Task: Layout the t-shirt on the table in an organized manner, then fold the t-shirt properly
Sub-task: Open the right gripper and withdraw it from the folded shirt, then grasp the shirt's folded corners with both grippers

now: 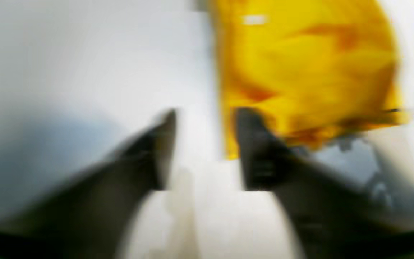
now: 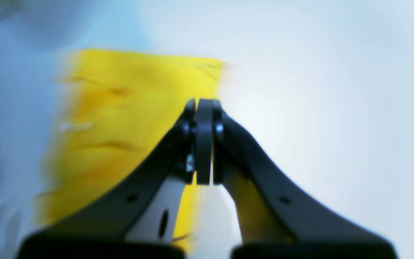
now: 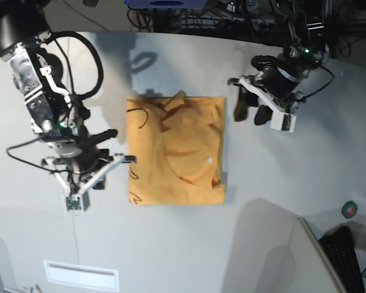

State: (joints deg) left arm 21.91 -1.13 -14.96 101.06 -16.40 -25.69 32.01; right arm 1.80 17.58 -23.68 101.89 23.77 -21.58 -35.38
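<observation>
The t-shirt (image 3: 175,151) lies mid-bench (image 3: 280,183) as a rumpled, roughly square orange bundle, already folded in part, I judge, but bunched at the top. My left pincer (image 3: 251,110) hangs just off its right-side edge in the base view, jaws spread and empty. My right pincer (image 3: 129,159), pressed together on nothing, sits at the opposite edge. Next I'd need to smooth the wrinkles or make another fold.
</observation>
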